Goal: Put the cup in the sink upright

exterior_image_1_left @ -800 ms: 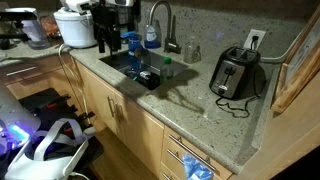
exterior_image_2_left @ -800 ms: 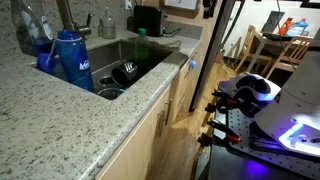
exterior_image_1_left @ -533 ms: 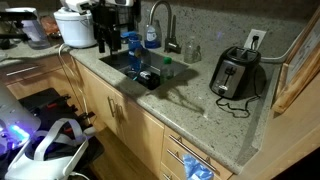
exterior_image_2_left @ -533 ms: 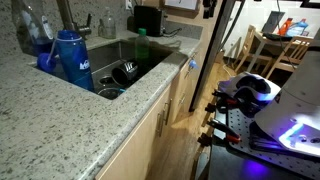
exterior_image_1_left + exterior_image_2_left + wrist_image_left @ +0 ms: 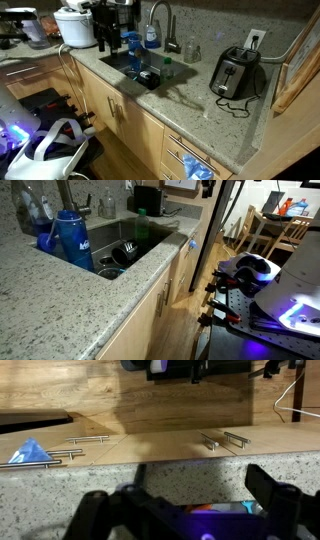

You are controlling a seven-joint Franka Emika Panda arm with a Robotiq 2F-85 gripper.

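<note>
"So, how far along is this one?"

"Barely started, by my reading. In the wrist view the gripper [image 5: 185,502] has its jaws spread wide with nothing between them. It faces the drawers [image 5: 160,430] and the speckled edge of the counter [image 5: 60,495], not the basin."

"Where's the cup, then?"

"Down in the sink [image 5: 112,230], I think. In an exterior view there's a dark shape that I take for the cup [image 5: 125,252] (it's small and murky, so I won't swear to it). It shows in both exterior views, low in the basin, with other dark bits close beside it."

"Is it on its side or standing?"

"I can't tell from these pictures. It doesn't read as a clean upright rim, which is all I'd say."

"Is anything in the way?"

"A blue bottle [image 5: 70,238] stands in the sink, and the faucet [image 5: 160,20] arches over the far side. The toaster [image 5: 235,72] is well apart."

"What's left, then?"

"Everything, as I judge it: get over the basin, come down, take hold of the cup, stand it on its base and let go."
</note>
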